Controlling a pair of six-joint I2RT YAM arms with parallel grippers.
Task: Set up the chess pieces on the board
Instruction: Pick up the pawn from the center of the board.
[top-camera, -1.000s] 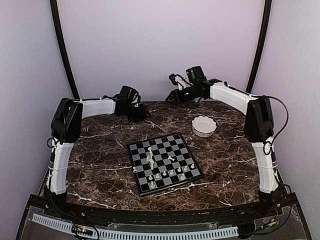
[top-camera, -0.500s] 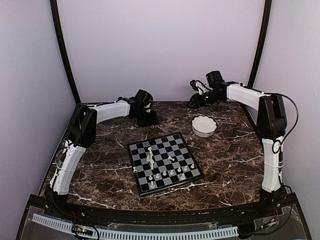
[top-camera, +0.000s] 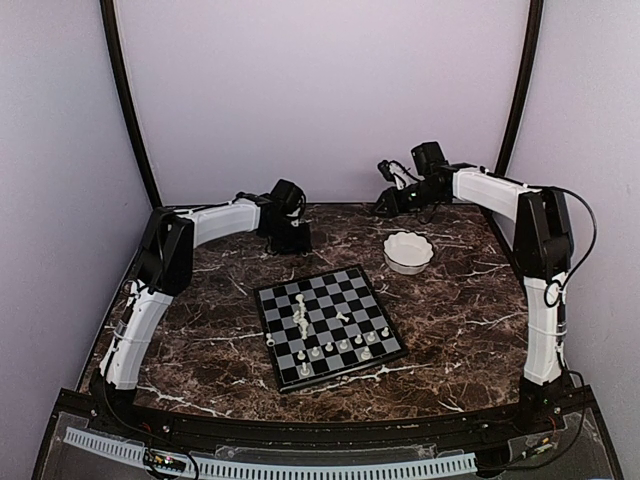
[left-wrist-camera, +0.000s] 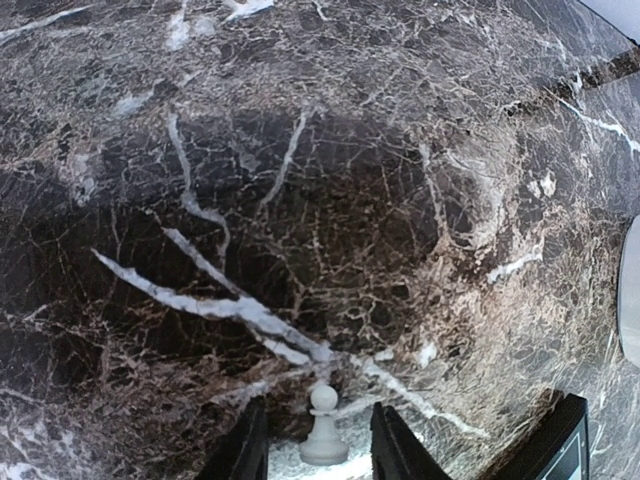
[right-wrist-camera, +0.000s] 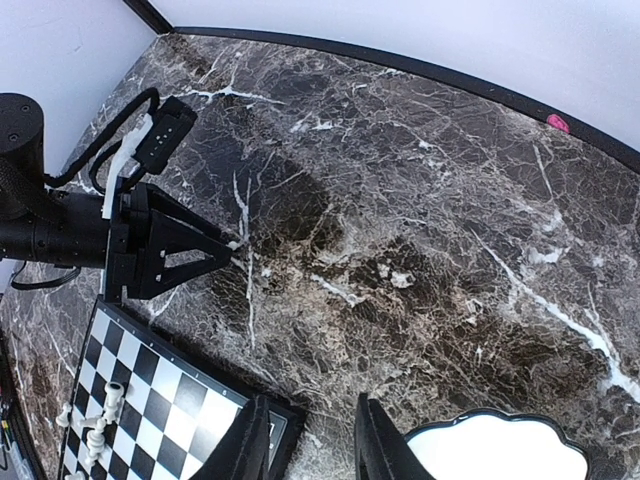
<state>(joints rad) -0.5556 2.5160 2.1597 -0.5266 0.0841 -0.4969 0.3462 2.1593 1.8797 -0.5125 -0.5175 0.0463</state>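
Chess pieces and board lie on a dark, white-veined marble tabletop. The left arm stretches low over the far-left part, and the left gripper points down at the stone just beyond the board's far-left corner. The right arm is held higher at the far right. The right gripper is above the stretch between the board's far corner and a white scalloped bowl.

The board sits mid-table, turned a little out of square with the table's edges. It is flat, checkered in black and silver-grey, with a thin black rim. The bowl stands apart from it, toward the far right.

The pieces are tiny and cream-white, each smaller than a square. A row stands along the board's near edge and a small heap crowds the middle squares. One more piece is just right of the heap and another is at the left rim. Their kinds are too small to tell from above.

One pawn stands upright on the bare marble, off the board, between the left gripper's spread fingers. There is a gap on each side, so the jaws straddle it without gripping. The right gripper's jaws are parted with nothing between them.
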